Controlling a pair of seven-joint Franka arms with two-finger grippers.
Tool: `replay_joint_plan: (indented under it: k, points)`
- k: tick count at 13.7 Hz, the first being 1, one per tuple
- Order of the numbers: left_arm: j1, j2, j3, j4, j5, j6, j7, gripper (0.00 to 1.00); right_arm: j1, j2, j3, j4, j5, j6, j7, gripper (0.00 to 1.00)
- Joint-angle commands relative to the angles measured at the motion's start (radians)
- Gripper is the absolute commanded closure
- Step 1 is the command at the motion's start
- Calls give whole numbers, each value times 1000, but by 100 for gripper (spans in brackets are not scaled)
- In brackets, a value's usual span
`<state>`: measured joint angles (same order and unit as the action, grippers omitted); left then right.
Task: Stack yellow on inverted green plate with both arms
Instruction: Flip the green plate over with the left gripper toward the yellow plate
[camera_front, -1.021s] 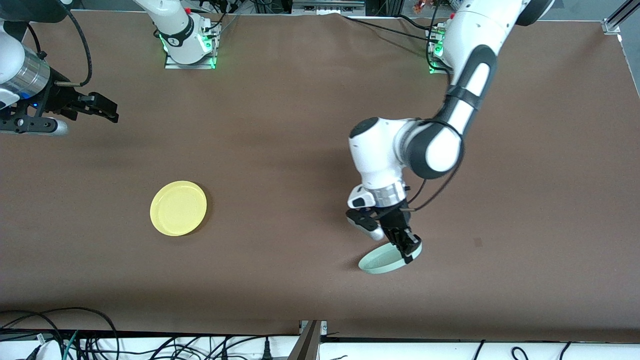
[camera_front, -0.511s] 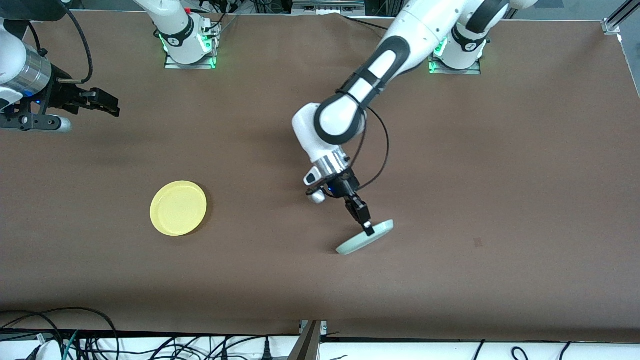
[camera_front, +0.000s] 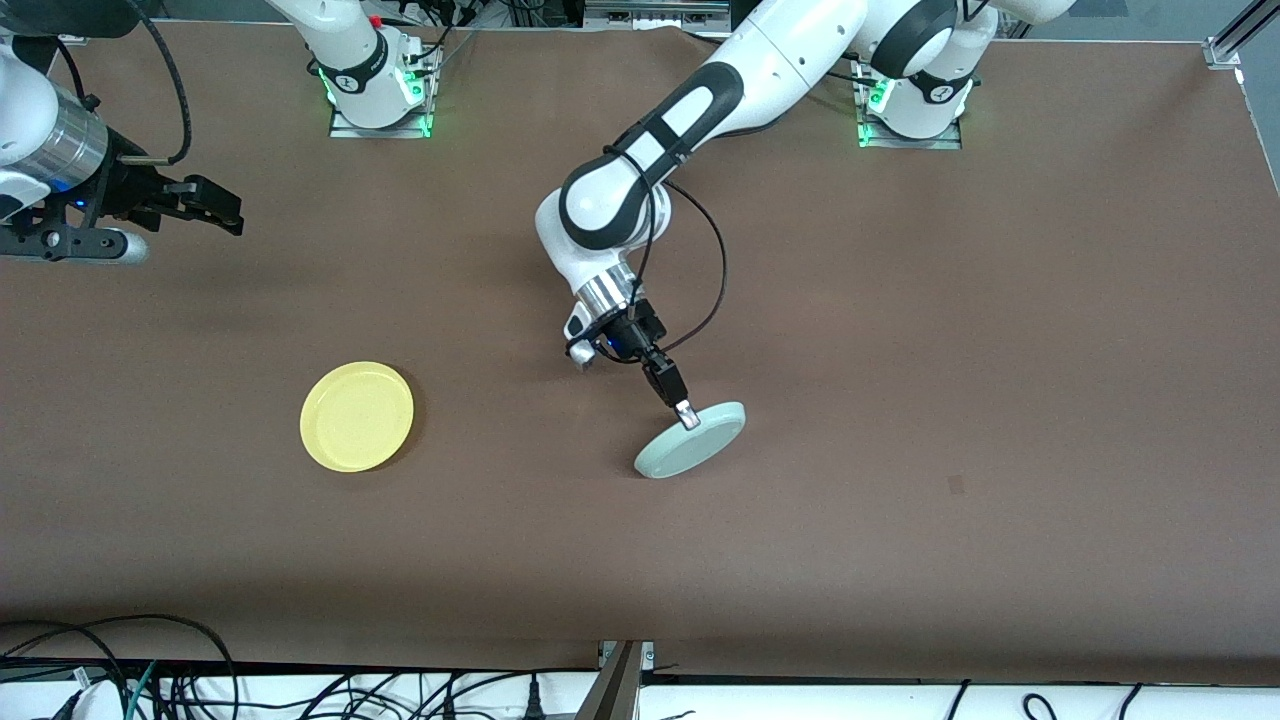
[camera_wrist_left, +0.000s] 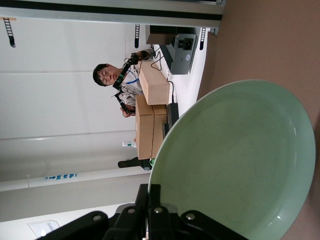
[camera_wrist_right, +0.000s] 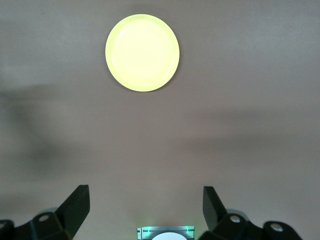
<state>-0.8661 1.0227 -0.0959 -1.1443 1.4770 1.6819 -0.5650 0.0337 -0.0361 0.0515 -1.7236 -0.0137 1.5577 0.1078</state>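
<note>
While the green plate is being held tilted, underside up, over mid-counter by the left gripper clamping its rim, the yellow is lying unstacked toward the right arm's end. The left wrist view is showing the plate's hollow. The right gripper is waiting, spread wide and empty, over bare counter. No writing is legible.

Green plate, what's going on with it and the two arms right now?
Left gripper shut on green plate, plate tilted, underside turned up over the table. Right gripper open, waiting. Yellow plate flat, untouched. Nothing between the plates.
</note>
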Motion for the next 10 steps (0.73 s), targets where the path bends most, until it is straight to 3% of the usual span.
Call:
replay_joint_plan:
  k: [1, 2, 3, 4, 5, 6, 10]
  points:
    - [-24, 37, -13, 43, 0, -42, -49, 85, 6, 8, 2, 24, 0, -5, 1, 0]
    - [-24, 37, -45, 43, -21, -41, -56, 49, 5, 8, 1, 24, 1, -7, -3, 0]
    - [-24, 39, -76, 40, -32, -41, -79, 36, 5, 8, -1, 22, 1, -11, -3, 0]
    - [-24, 39, -99, 35, -44, -41, -108, 30, 5, 8, -1, 22, 1, -8, -3, 0]
    - [-24, 40, -111, 29, -72, -39, -137, 12, 5, 8, 1, 24, 0, -7, 0, 0]
    - [-24, 42, -114, 26, -102, -34, -169, 2, 5, 8, 1, 24, 0, -7, 1, 0]
    - [-24, 59, -172, 34, -172, -27, -223, 0, 6, 8, 1, 24, 0, -7, 1, 0]
